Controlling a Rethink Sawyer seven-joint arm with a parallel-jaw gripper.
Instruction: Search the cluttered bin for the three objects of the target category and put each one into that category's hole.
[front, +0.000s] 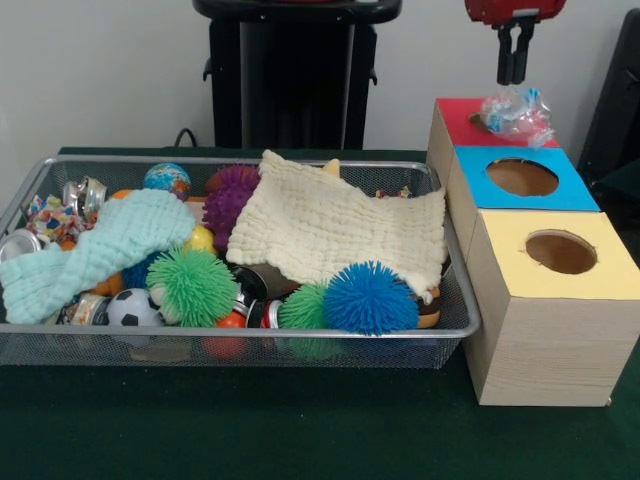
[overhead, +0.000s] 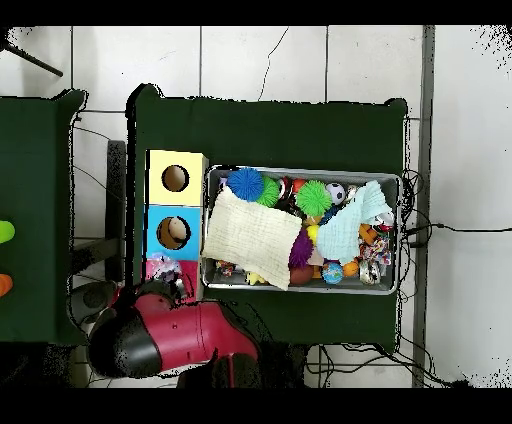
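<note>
One wrinkly see-through bottle (front: 515, 115) with blue markings lies on the red top face (front: 458, 118) of the far wooden box, over the hole, which is mostly hidden beneath it. It also shows in the overhead view (overhead: 163, 268). My gripper (front: 513, 70) hangs just above the bottle, shut and empty, not touching it. The wire-mesh bin (front: 250, 160) is full of clutter; no other bottle shows in it. In the overhead view my red arm (overhead: 170, 335) covers the gripper.
A cream cloth (front: 340, 225) and a mint cloth (front: 95, 250) cover much of the bin. Spiky balls (front: 368, 297), a small football (front: 132, 308) and metal cans (front: 85, 192) lie around them. The blue-faced box (front: 522, 177) and the yellow-faced box (front: 560, 252) stand nearer the camera.
</note>
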